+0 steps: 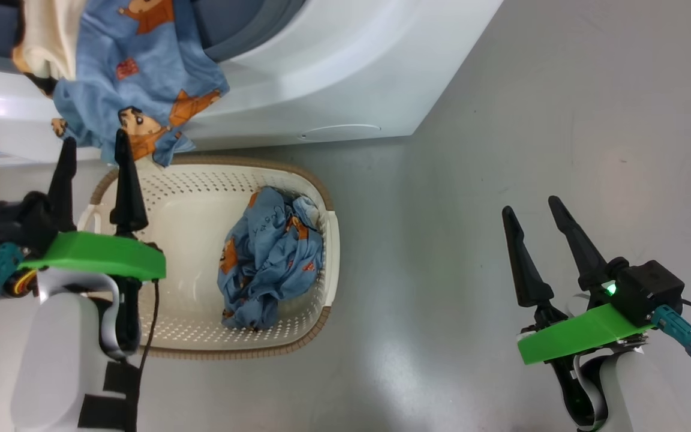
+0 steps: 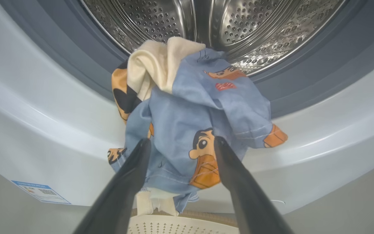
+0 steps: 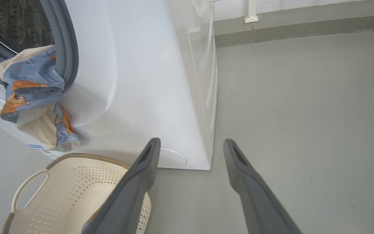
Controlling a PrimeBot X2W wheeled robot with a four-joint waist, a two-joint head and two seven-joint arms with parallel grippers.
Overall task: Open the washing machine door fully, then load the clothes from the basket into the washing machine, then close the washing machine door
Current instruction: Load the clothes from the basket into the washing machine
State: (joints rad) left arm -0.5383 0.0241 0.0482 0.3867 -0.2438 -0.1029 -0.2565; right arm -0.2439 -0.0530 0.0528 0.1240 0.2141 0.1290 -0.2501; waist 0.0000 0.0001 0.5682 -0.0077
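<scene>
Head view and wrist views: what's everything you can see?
Perforated plastic basket: one, cream, brown rim, on the grey floor.
White boxy washing machine: one, white, behind the basket.
Perforated steel drum: one, silver, inside the machine.
Hanging cartoon-print garment: one, light blue, orange and cream, draped over the opening's lip.
Crumpled cartoon-print garment: one, light blue and orange, in the basket.
Label sticker: one, blue, machine's lower front.
Round service cap: one, white, machine's lower front.
Left tool: one, dark fingers, open, at the hanging garment.
Right tool: one, dark fingers, open, over the floor.
</scene>
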